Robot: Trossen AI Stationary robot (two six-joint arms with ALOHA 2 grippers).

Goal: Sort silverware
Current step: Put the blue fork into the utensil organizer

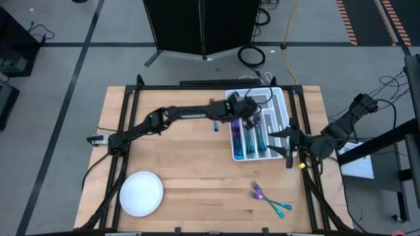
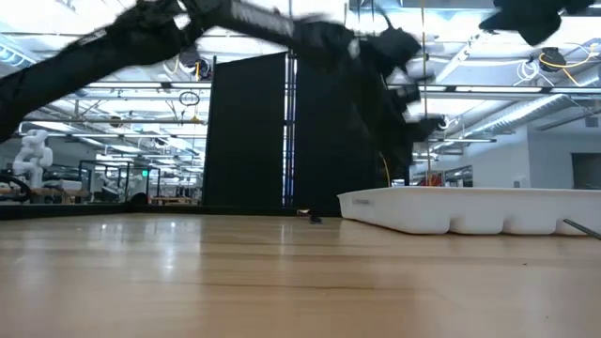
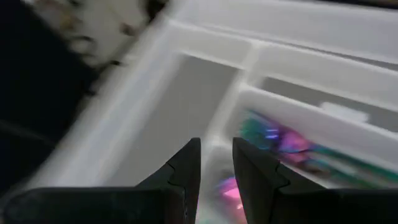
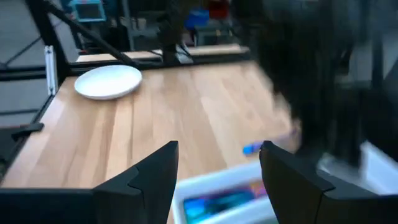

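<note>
We find the left gripper [image 1: 244, 113] over the tray's [image 1: 279, 98] left slots, fingers narrowly parted, nothing visibly held; the right gripper [image 1: 283, 139] is half open and empty; the next placement, we judge, needs matching the slot's contents.

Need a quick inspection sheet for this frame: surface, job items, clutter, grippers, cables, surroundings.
Surface: wooden table, black frame around it.
Job items: silverware in the white tray; loose forks lie on the table near the right front corner.
Clutter: white plate at left front; small blue item beside the tray.
Grippers: left gripper over the tray, fingers narrowly parted, nothing seen held; right gripper open at the tray's right edge.
Cables: coiled black cable and yellow cable on the floor behind.
Surroundings: black panel behind the table.
</note>
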